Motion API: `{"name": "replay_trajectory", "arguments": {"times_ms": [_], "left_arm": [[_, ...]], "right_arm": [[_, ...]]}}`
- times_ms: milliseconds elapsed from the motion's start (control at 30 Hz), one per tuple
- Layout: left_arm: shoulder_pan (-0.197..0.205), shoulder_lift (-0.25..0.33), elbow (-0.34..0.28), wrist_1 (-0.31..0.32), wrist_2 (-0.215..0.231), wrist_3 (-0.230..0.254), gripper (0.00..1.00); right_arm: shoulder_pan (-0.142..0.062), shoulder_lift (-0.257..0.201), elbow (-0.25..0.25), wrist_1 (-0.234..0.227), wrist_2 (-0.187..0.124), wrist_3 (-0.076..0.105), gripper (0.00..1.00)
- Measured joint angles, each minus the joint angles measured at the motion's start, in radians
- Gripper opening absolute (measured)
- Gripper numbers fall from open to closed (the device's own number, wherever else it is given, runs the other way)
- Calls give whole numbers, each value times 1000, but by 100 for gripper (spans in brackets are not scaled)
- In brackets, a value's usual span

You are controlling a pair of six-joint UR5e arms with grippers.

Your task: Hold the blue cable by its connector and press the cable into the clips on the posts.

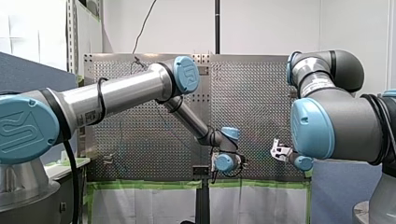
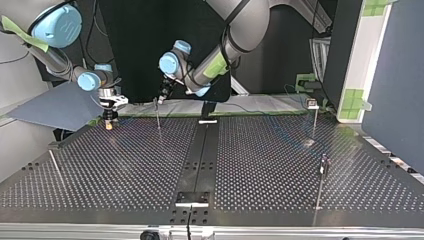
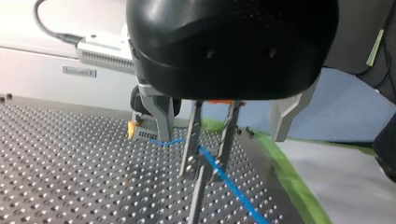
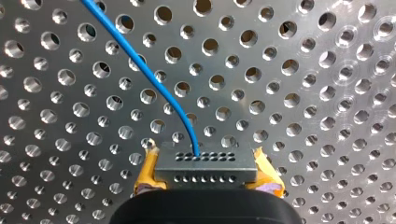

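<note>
Connector [image 4: 205, 170] crosswise in jaws of right gripper [image 4: 205, 157]; blue cable [image 4: 140, 63] lengthwise ahead

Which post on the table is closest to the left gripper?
The thin post at the top view's far edge, directly under my left gripper. The far-right post and the near-right post stand well away from it.

My front camera sits behind my shoulders, looking out over the tabletop [image 1: 140, 135]; the top one faces back at me from across it (high up, looking down). Both wrist cameras hang close above it, sharing the blue cable [image 3: 229, 182].
</note>
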Motion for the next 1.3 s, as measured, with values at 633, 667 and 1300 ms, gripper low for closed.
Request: {"name": "replay_trajectory", "arguments": {"times_ms": [633,667,1300], "left_arm": [[-1,0,-10,38,42,-7,99],[-1,0,-10,37,41,-8,99],[2,0,-10,33,41,-10,99]], "right_arm": [[1,0,0,0,0,0,0],[1,0,0,0,0,0,0],[1,1,0,0,-2,0,0]]}}
